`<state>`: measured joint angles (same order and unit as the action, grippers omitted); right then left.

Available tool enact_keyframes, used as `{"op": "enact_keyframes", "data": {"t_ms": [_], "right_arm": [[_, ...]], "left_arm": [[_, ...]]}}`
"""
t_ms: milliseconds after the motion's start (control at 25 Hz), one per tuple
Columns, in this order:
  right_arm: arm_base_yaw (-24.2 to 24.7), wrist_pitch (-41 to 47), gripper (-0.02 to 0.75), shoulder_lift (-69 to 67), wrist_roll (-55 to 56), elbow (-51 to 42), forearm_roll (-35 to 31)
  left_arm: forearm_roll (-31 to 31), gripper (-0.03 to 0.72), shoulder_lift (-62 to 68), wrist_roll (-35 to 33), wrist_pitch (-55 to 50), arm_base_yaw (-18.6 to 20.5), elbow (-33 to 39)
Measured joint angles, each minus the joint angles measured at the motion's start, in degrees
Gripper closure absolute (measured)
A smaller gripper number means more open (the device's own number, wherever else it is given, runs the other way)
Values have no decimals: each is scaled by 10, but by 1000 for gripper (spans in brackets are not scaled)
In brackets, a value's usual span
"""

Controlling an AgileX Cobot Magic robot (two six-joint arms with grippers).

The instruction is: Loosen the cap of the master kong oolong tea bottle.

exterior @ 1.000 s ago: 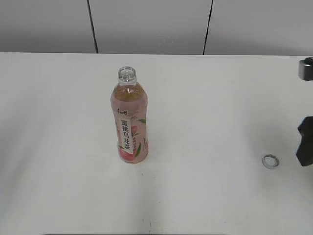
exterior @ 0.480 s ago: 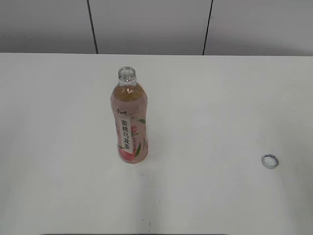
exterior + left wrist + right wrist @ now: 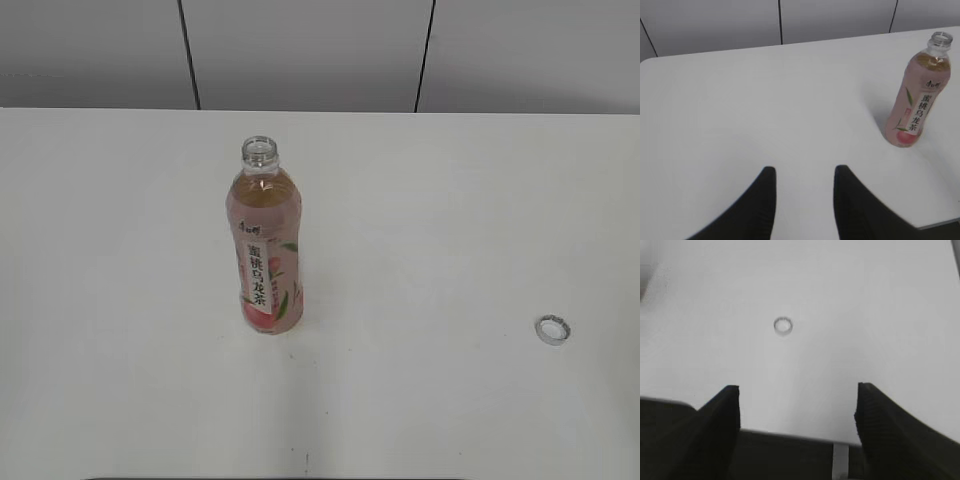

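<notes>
The master kong oolong tea bottle (image 3: pixel 266 250) stands upright on the white table, its neck open with no cap on it. It also shows at the right of the left wrist view (image 3: pixel 917 97). The small white cap (image 3: pixel 552 330) lies on the table far to the right of the bottle, open side up; it also shows in the right wrist view (image 3: pixel 783 325). My left gripper (image 3: pixel 804 172) is open and empty, well left of the bottle. My right gripper (image 3: pixel 797 390) is open and empty, back over the table's edge, apart from the cap. Neither gripper shows in the exterior view.
The white table (image 3: pixel 420 230) ends at a grey panelled wall (image 3: pixel 310 50) behind. The table's edge (image 3: pixel 790 434) runs between my right fingers, with dark floor below.
My right arm, seen at the right edge of the exterior view one second ago, has drawn back out of that view. The bottle and cap have not moved.
</notes>
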<state>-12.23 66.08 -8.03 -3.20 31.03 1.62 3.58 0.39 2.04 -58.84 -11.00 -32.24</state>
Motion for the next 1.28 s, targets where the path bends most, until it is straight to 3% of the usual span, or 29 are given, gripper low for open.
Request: {"op": "enact_keyframes", "data": {"t_ms": [240,760,840,1040,1280], "right_arm": [[0,-27,192,82,-2,-16,3],[0,-28,192,84,-3,-16,4],[0,-28,192,84,-3,-16,4],[0,-28,192,84,-3,-16,4],[0,-28,192,84,-3,-16,4]], "left_arm": [[-2,449,-7,-11,0,0,0],[-8,443,-7,-32,0,0,1],[-8,405,-7,-32,0,0,1],[-9,210,-7,-32,0,0,1],[-9,173,-7,-32,0,0,1]]}}
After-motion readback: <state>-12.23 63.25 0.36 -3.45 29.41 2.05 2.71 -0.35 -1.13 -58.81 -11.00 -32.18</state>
